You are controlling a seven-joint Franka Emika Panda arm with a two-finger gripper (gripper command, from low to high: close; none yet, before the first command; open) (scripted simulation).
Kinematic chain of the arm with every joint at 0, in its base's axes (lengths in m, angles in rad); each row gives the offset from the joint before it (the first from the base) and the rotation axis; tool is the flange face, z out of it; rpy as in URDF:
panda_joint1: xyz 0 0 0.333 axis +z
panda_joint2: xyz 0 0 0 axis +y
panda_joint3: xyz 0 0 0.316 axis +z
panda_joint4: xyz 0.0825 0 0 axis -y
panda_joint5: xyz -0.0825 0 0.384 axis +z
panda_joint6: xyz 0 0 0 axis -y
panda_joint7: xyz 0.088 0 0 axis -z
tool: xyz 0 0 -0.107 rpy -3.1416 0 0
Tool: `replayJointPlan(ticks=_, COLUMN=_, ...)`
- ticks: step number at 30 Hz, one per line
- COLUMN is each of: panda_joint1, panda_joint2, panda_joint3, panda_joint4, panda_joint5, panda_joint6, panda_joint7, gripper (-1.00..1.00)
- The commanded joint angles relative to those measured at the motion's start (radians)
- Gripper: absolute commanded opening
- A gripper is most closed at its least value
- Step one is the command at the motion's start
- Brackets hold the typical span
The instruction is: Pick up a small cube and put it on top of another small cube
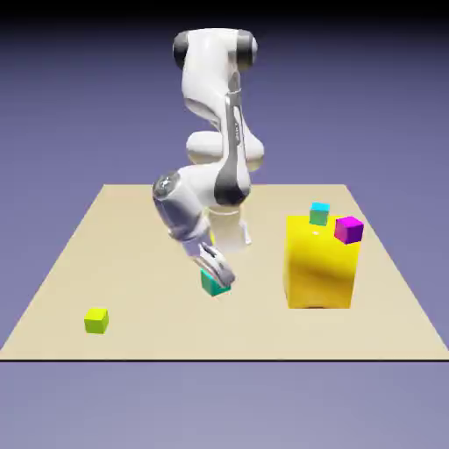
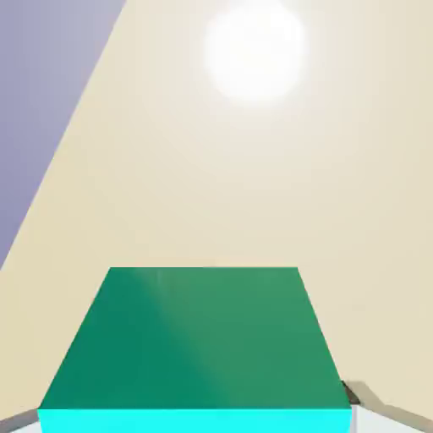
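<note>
Green cube (image 1: 211, 283) is sitting clamped between the fingers of the gripper (image 1: 217, 277), near the middle of the table (image 1: 105, 254), low over the surface; from the exterior view I cannot tell whether it is resting on the tabletop or just clear of it. In the hand view the green cube (image 2: 199, 338) is filling the lower half of the picture, with only slivers of both grey fingertips (image 2: 355, 396) peeking out at the lower left and lower right, which suits jaws squeezed onto its sides. The arm is leaning down at a slant, so the cube is being held tilted with the wrist, not square to the table.

Two small cubes, a teal one (image 1: 319, 212) and a magenta one (image 1: 348, 229), are perching on top of a big yellow block (image 1: 320, 263) toward the exterior view's right; the magenta one is hanging close to the block's near corner. A lime cube (image 1: 96, 320) is lying alone on the table toward the exterior view's left, near the front edge.

For stacking, the lime cube is looking like the easier target: bare table is stretching all round it and nothing is standing between it and the gripper. The pair on the yellow block is calling for a higher lift, and the magenta cube's spot near the corner is leaving little margin for a nudge.
</note>
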Motion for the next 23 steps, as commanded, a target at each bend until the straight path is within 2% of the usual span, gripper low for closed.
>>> replayJointPlan(ticks=1, panda_joint1=0.003, panda_joint2=-0.015, panda_joint3=0.035, panda_joint4=0.028, panda_joint5=-0.010, panda_joint6=-0.044, panda_joint7=0.006, gripper=-1.00)
replayJointPlan(ticks=10, panda_joint1=0.217, panda_joint2=-0.152, panda_joint3=0.343, panda_joint4=0.277, panda_joint5=-0.069, panda_joint6=-0.425, panda_joint7=0.041, gripper=-1.00)
replayJointPlan(ticks=16, panda_joint1=0.236, panda_joint2=-0.126, panda_joint3=0.367, panda_joint4=0.123, panda_joint5=-0.061, panda_joint6=-0.247, panda_joint7=0.035, gripper=-1.00)
replayJointPlan(ticks=17, panda_joint1=0.236, panda_joint2=-0.126, panda_joint3=0.367, panda_joint4=0.123, panda_joint5=-0.061, panda_joint6=-0.247, panda_joint7=0.035, gripper=1.00)
replayJointPlan(ticks=23, panda_joint1=0.217, panda_joint2=-0.152, panda_joint3=0.343, panda_joint4=0.277, panda_joint5=-0.069, panda_joint6=-0.425, panda_joint7=0.041, gripper=1.00)
